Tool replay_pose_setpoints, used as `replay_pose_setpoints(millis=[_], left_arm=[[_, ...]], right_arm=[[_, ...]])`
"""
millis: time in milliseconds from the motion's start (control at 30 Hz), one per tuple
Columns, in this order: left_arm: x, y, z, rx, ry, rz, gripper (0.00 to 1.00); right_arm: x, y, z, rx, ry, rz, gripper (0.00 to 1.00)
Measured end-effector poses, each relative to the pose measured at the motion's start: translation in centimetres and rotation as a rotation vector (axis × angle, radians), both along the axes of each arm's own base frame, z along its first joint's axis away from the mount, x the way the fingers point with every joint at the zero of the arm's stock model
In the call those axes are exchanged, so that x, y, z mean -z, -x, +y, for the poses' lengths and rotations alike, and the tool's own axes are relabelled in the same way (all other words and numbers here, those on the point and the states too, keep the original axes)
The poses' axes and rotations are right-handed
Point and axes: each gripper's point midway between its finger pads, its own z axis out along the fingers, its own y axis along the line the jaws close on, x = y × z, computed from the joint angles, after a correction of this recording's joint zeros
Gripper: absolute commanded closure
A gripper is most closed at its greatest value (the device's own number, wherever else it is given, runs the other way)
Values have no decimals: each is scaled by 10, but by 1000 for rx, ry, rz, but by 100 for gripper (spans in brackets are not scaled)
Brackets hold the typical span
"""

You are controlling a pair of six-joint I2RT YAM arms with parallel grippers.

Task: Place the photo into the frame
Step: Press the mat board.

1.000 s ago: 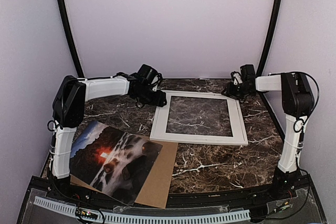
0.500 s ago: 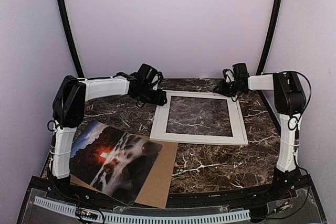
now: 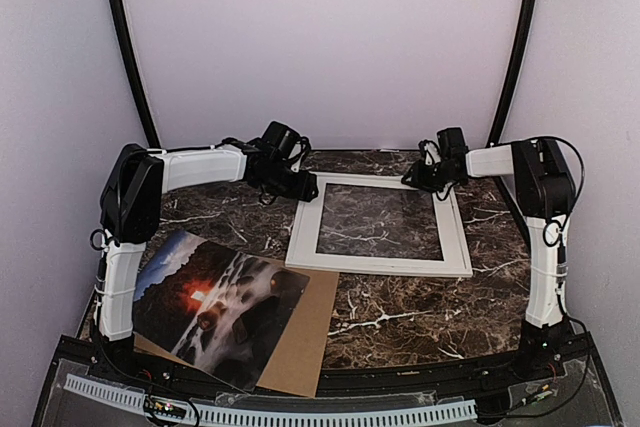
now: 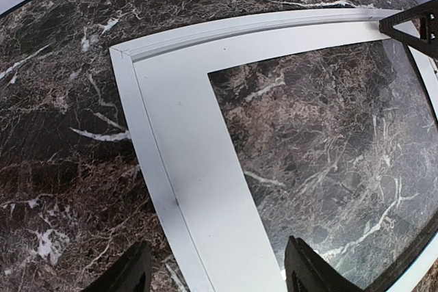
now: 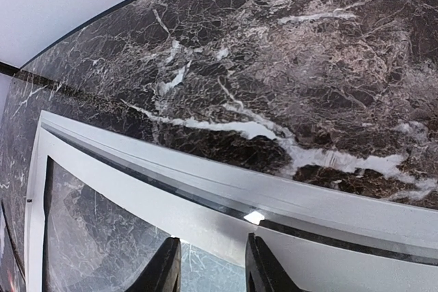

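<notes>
Right claw (image 3: pixel 416 179) shifted leftward (low), over frame (image 3: pixel 380 264)

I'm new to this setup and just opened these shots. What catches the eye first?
The photo, with its red-orange glow, lies at the near left on a brown cardboard sheet. Beyond it the white frame lies flat on the dark marble table, with the left gripper and right gripper near its two far corners.

arms: 2 | left arm (image 3: pixel 118 287); right arm (image 3: pixel 545 282): white shells, black joint housings | cables: thin black loops at elbows; white ties on lower links | left gripper (image 4: pixel 219 277); right gripper (image 5: pixel 209 264): black angular fingers
</notes>
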Motion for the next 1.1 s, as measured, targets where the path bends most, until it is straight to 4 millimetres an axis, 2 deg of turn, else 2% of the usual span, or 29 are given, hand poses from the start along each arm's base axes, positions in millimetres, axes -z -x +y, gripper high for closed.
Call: replay_pose_setpoints(millis=[433,767,900,1100], left_arm=[[3,1,8,-21,-33,0,31],[-9,-2,17,-49,-59,-35,29],[-9,1,22,-59,-77,-33,27],[-27,3,31,-84,-90,-62,19]], right_arm=[[5,5,0,-1,3,2,68],[1,7,-1,3,21,3,65],[-10,9,-3,8,33,-6,62],[-47,12,-5,16,33,-60,61]])
